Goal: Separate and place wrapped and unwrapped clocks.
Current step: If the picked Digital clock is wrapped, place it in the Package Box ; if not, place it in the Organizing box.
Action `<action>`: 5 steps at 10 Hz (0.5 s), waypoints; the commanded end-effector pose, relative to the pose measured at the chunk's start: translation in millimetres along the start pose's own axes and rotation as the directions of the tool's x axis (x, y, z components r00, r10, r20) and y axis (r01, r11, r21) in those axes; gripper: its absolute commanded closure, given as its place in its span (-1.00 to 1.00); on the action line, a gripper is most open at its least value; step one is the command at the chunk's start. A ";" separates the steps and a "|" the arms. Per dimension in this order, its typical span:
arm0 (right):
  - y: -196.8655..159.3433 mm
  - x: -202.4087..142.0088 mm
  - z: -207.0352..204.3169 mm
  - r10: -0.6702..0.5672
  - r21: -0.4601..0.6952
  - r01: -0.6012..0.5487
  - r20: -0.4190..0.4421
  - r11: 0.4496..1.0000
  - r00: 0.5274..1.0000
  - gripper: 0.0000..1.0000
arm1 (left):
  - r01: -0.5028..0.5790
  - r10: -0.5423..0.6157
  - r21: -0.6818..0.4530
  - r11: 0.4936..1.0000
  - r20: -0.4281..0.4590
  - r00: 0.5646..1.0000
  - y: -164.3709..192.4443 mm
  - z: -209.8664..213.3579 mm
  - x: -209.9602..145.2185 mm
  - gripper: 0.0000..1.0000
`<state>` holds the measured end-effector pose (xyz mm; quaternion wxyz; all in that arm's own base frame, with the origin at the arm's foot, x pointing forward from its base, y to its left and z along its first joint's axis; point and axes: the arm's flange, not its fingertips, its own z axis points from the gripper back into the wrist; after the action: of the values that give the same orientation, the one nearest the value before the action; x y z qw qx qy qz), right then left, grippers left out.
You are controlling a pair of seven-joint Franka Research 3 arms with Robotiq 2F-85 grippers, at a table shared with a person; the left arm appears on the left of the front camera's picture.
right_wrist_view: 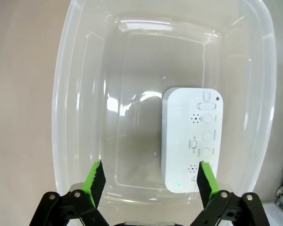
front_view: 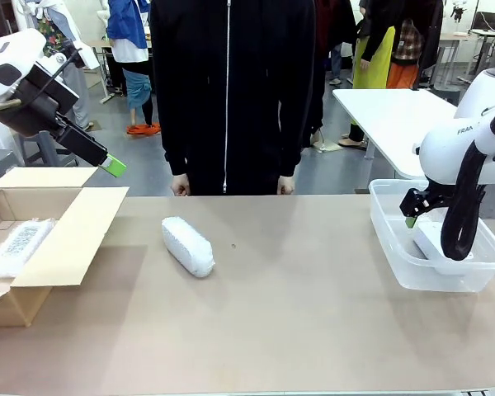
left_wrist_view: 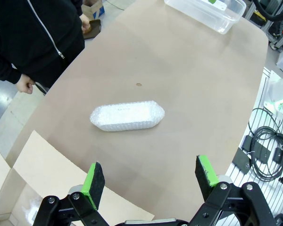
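On the tan counter (front_view: 313, 322), left of centre, one wrapped clock (front_view: 187, 246) lies on its side, apart from everything else. At the left edge, an open cardboard box (front_view: 66, 235) holds a second wrapped clock (front_view: 18, 246). At the right edge, a clear plastic bin (front_view: 389, 235) holds the unwrapped clock (right_wrist_view: 192, 139), lying flat with its button face up. The right tool (right_wrist_view: 150, 172) hangs over the bin, fingers spread, gripping nothing. The left tool (left_wrist_view: 148, 165) hangs raised near the box, fingers spread and empty. A person in a black zip jacket (front_view: 231, 91) stands at the far edge. Beyond are a grey floor and a white table (front_view: 388, 115).
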<state>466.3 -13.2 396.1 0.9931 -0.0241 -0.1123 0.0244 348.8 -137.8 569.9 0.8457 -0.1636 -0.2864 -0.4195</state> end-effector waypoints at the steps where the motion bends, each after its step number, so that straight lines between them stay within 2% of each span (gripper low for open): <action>1: 1.9 2.6 8.6 -0.002 0.016 0.002 0.009 1.000 1.000 -1.00 | -0.012 0.012 0.012 1.000 0.006 1.000 -1.7 -0.9 1.1 -1.00; 2: 0.4 -1.2 25.3 0.009 0.033 -0.010 0.044 0.999 0.999 -1.00 | -0.012 0.012 0.012 1.000 0.006 1.000 -1.7 -0.9 1.1 -1.00; 5: 2.2 -16.9 110.1 -0.012 0.036 0.009 0.070 0.999 0.997 -1.00 | -0.012 0.012 0.012 1.000 0.006 1.000 -1.7 -0.9 1.1 -1.00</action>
<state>436.9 -10.4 475.8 0.9886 -0.0142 -0.1482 0.0215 348.8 -137.8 569.8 0.8458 -0.1636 -0.2863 -0.4195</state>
